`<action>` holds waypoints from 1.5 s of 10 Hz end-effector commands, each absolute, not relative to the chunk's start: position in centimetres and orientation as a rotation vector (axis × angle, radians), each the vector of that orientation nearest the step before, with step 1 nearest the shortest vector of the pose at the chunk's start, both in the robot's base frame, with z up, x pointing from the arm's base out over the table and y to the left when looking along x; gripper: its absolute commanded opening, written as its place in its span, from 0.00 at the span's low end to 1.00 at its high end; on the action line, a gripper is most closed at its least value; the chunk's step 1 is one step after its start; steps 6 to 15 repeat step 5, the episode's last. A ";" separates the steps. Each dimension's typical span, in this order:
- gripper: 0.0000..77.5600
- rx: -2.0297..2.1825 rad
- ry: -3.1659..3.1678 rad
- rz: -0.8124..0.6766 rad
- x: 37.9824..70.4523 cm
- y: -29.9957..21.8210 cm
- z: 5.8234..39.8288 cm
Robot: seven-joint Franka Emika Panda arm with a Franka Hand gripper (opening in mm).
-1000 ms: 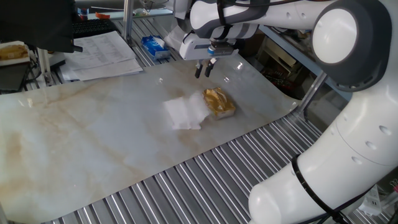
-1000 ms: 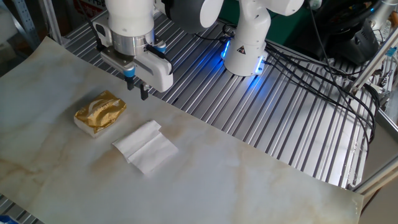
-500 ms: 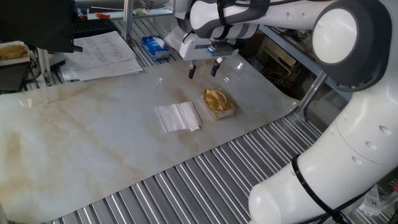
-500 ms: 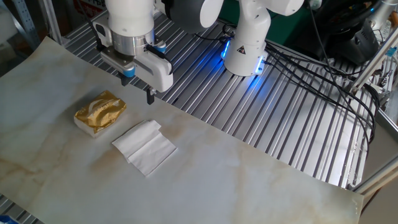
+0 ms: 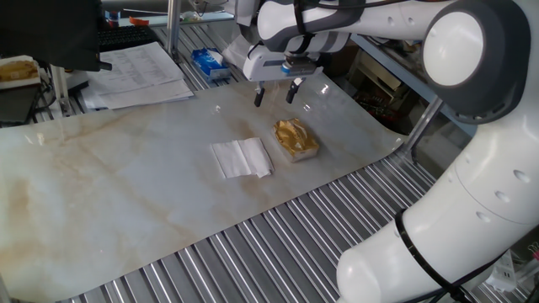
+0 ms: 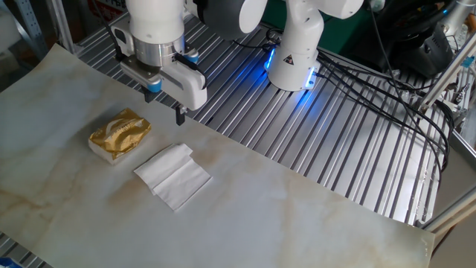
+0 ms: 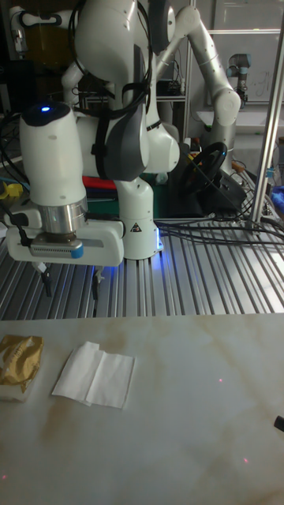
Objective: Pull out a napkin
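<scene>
Since a second ago the tool (image 5: 274,93) has opened wide and empty, the thin creased white napkin (image 5: 242,157) lying flat on the marbled counter (image 5: 109,181) beside the gold-brown clear-wrapped pack (image 5: 296,139), so it should lift clear without snagging it.

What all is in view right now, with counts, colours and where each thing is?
thin white creased napkin: one, white, flat on the marble-look sheet beside the pack, apart from it
small gold-brown clear-wrapped pack: one, gold-brown, near the sheet's edge
marble-look table sheet: one, cream with tan veins, over the metal slats
printed paper sheets: a stack, white, beyond the sheet
small blue packet: one, blue, on the slats by the papers
black cables: several, across the slats
gripper: one, white with black fingers, open, above the pack and napkin, holding nothing
</scene>
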State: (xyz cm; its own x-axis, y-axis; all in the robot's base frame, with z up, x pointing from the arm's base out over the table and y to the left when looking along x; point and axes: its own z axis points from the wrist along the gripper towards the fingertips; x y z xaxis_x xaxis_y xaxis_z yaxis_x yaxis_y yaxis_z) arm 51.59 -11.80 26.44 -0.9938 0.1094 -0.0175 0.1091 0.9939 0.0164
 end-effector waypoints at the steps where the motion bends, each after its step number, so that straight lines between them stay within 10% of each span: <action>1: 1.00 0.174 3.110 0.036 51.6 -11.8 26.4; 15: 1.00 0.202 3.112 0.037 51.6 -11.8 26.4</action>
